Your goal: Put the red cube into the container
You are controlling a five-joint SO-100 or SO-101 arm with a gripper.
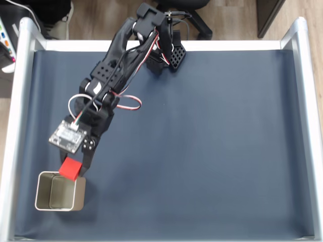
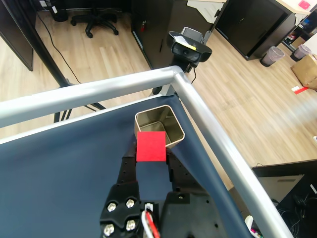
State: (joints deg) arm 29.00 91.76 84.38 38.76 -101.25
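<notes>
Gripper (image 1: pixel 73 169) clamped on cube (image 1: pixel 70 168), raised just by cup's (image 1: pixel 42 176) rim. Cup sits near table (image 1: pixel 202 151) corner w/ rail (image 2: pixel 213 134) beside it.

One red cube (image 1: pixel 70 168), one container (image 1: pixel 59 190).

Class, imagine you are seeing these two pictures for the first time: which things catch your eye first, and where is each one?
The red cube stands out most, a bright spot clamped in the black end effector near the lower left of the fixed view. Just below it sits the container, a square metal tin on the dark blue mat. In the wrist view the cube hangs just short of the tin's near rim, close to the silver corner rail.
</notes>
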